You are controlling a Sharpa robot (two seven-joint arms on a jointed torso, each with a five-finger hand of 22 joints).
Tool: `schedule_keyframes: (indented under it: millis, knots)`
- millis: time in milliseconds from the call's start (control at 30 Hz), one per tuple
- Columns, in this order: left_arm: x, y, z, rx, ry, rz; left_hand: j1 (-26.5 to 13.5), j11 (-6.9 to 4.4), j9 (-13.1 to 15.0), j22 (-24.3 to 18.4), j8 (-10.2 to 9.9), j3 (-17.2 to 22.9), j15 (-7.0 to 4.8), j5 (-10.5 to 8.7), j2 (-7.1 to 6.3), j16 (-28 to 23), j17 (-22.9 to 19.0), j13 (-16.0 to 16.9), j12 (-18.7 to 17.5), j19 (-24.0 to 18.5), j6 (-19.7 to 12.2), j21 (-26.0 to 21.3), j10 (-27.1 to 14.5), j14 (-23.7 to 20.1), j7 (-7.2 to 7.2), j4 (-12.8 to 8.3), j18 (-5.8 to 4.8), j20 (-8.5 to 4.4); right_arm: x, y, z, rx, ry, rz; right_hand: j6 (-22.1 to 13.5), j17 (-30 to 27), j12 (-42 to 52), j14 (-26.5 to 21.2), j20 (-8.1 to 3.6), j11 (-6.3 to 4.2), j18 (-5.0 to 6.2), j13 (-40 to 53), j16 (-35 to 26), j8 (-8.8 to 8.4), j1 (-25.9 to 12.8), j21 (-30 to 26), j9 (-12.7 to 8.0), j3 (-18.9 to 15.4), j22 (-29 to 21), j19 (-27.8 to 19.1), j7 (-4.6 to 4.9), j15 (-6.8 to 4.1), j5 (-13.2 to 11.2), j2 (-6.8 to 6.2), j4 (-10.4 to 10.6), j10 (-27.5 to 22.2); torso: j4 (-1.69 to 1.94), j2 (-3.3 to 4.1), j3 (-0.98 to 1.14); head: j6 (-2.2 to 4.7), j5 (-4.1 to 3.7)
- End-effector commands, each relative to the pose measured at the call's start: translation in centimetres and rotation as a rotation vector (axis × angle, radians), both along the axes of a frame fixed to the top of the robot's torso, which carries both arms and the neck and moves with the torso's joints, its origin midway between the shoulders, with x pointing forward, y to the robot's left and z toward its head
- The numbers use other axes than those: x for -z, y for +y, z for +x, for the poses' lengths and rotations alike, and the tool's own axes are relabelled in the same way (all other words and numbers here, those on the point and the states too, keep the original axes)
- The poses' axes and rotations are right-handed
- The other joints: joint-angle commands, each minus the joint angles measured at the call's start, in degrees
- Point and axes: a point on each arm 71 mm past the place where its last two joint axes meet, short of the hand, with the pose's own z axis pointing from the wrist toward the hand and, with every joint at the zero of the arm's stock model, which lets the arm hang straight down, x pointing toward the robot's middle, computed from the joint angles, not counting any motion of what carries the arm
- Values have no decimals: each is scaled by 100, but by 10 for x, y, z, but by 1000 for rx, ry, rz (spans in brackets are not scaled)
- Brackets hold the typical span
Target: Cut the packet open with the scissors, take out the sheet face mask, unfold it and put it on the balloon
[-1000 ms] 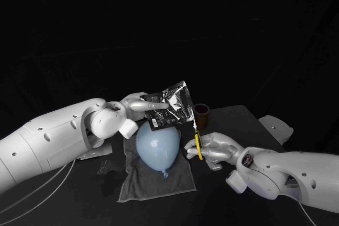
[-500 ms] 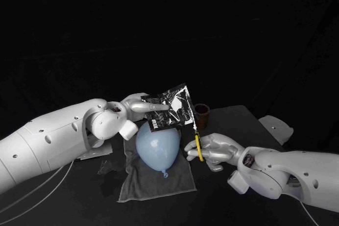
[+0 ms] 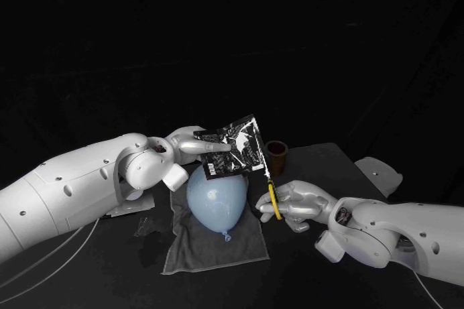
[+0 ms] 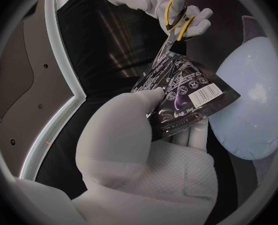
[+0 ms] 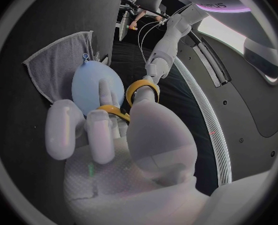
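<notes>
Packet point(image 3: 235, 147), dark and glossy, is pinched upright by the left hand point(image 3: 184, 147) above the balloon point(image 3: 216, 198) near the table's point(image 3: 314, 160) middle. The right hand point(image 3: 295, 203) grips yellow scissors point(image 3: 271, 198), blades at the packet's edge. Little has shifted this past second, so the cut looks only just begun.

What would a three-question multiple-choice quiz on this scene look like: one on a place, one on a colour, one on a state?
1. Where does the balloon lie? A) on a grey towel B) inside a box C) on a plate
2. What colour are the handles of the scissors? A) red B) yellow C) green
3. How is the packet now? A) flat on the table B) held up by the left hand C) under the towel
Answers: 1 A, the towel spreads beneath it; 2 B, yellow loops show in the right hand; 3 B, the left hand pinches it above the balloon.
</notes>
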Motion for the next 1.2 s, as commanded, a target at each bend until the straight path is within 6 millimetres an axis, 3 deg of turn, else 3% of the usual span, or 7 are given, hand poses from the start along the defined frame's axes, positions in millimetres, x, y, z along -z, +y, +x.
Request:
schedule_keyframes:
  millis: [33,233,433,533,733,867,1200]
  knots:
    - [0,-1,-1,21,-23,13,10,4,1025,1,217,-28,-2,15,75,33,4,2,25,37,-26,31,41,31,5,-1,39,2,-1,2,-1,-43,0,5,279,623,179,397,-109,-247,-18,141,26,119,98,126,61,-145,1000,84,-145,-127,13,114,-76,504,1,-1,0,-4,8]
    - [0,-1,-1,19,-25,16,8,3,1040,1,226,-30,-4,15,78,35,8,2,25,42,-30,32,47,34,4,-5,39,-1,-1,-1,0,-38,3,-4,596,657,503,414,-285,-444,-55,540,43,281,162,282,239,-156,1062,168,-336,-306,14,192,-158,934,0,-1,0,-7,9]
    - [0,-1,-1,20,-25,17,8,3,1044,1,227,-31,-4,15,79,36,10,2,25,43,-31,32,48,35,4,-5,39,-1,-1,-3,1,-24,-2,-6,520,626,483,409,-304,-422,-52,677,26,244,75,254,301,-160,1053,154,-317,-303,13,160,-138,770,1,1,-2,-3,7]
    - [0,-1,-1,23,-25,19,7,2,1050,1,231,-31,-4,15,81,36,11,2,25,45,-32,32,51,36,4,-7,39,-2,-1,-3,1,-18,-7,-2,293,619,270,408,-253,-309,-49,673,21,102,-2,215,319,-157,1039,132,-203,-215,11,104,-129,396,3,2,-1,-12,13]
    - [1,-1,-2,34,-28,27,8,1,1059,1,235,-31,-6,15,82,37,14,2,25,48,-35,32,53,37,3,-11,39,-4,-2,-2,2,-9,-21,4,-488,459,-400,356,11,102,22,322,-57,-387,-165,-173,221,-151,890,-86,195,122,15,-72,-140,-650,2,1,1,-10,22]
    - [1,-2,-2,43,-33,33,9,0,1065,1,238,-31,-6,16,81,37,15,2,24,49,-37,32,55,38,2,-15,39,-5,-3,-1,3,-14,-26,6,-847,313,-435,290,163,259,99,114,-126,-524,-234,-515,145,-148,748,-282,369,275,14,-174,-131,-1087,1,-1,0,-10,21]
    - [1,-3,-3,59,-41,46,10,-1,1083,0,246,-28,-8,15,87,37,20,2,22,53,-44,32,59,38,2,-22,38,-7,-9,0,8,-25,-42,4,-945,286,-408,271,225,296,120,28,-134,-499,-246,-570,134,-137,718,-314,406,313,14,-204,-112,-1191,-3,1,2,5,20]
